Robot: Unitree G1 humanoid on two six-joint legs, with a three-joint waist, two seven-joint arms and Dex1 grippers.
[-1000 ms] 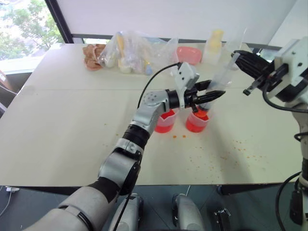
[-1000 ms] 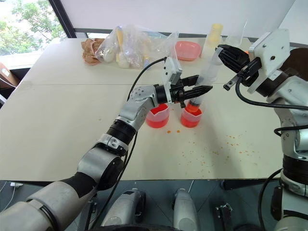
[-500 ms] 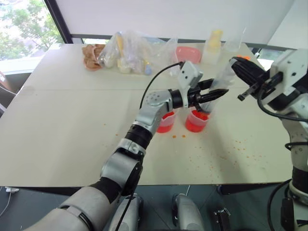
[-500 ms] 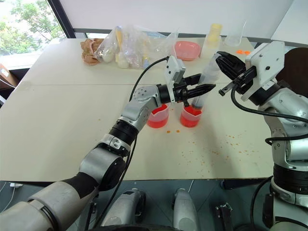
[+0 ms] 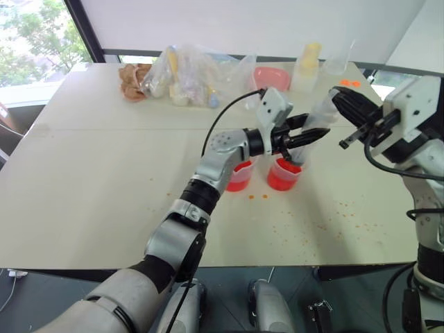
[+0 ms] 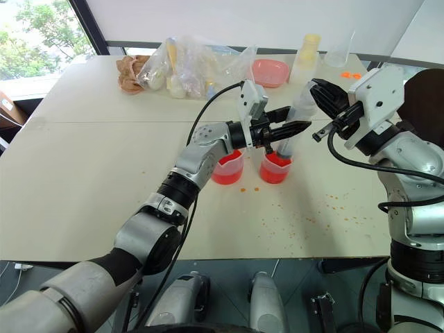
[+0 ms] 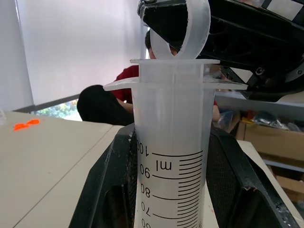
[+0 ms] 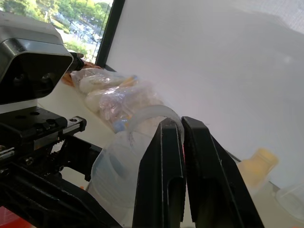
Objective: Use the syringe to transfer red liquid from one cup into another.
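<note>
Head views: the left gripper point(image 6: 290, 130) is clamped on the barrel of the syringe point(image 6: 295, 118), which stands tilted with its lower end in the cup point(image 6: 275, 167) at the centre of the table point(image 6: 90, 166). The beaker point(image 6: 227, 166) sits just beside that cup at its 9 o'clock; both contain red liquid point(image 6: 275, 171). The right gripper point(image 6: 320, 94), at 2 o'clock from the cup, has its fingers at the top of the syringe; in the right wrist view the two fingers point(image 8: 164, 161) lie almost together with the plunger's ring just behind them, and whether they pinch it cannot be told. The left wrist view shows the barrel between the left fingers point(image 7: 111, 180), plunger pushed nearly fully in. Orange droplets point(image 6: 326, 208) speck the table at 4 o'clock from the cup. A pink bowl point(image 6: 269, 71) and plastic bags point(image 6: 187, 66) lie at 12 o'clock along the far edge.
</note>
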